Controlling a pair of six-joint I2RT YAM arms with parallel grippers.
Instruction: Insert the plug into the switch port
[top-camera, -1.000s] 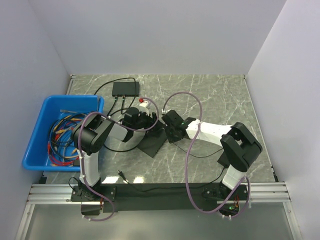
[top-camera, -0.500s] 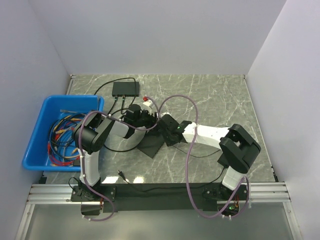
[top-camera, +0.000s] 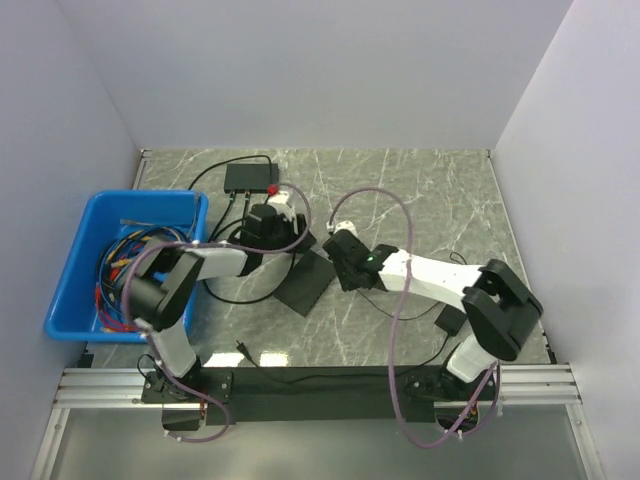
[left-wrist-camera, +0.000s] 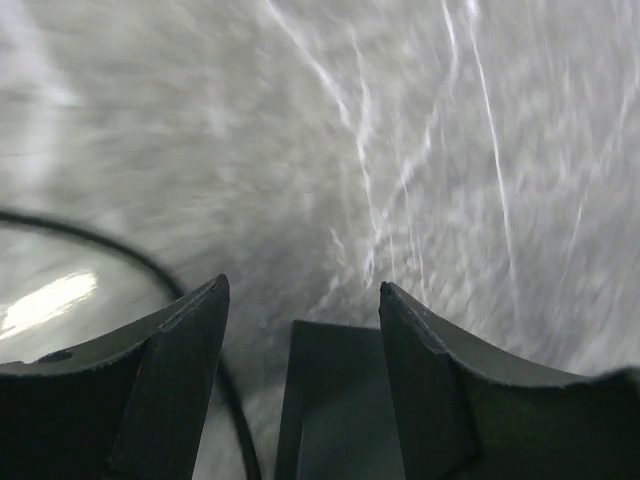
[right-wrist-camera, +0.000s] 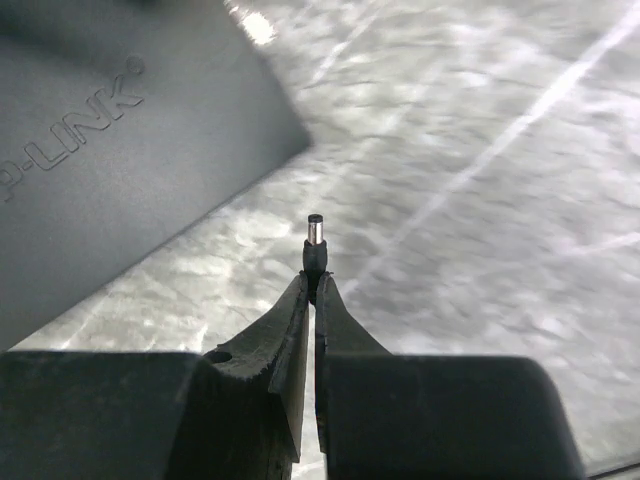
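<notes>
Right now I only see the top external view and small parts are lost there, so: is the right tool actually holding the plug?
Observer: Yes. On the right wrist view the right tool is shut on the plug, its metal tip sticking out in front.
Operator: What lies ahead of it?
Observer: Bare marbled table, with a black box lettered P-LINK up left of the tip.
Operator: And the other arm?
Observer: The left tool is open, nothing between its fingers.

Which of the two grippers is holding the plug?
The right gripper: its jaws are pinched shut on the plug, whose metal tip sticks out ahead. The left gripper stands open, gripping nothing.
</notes>
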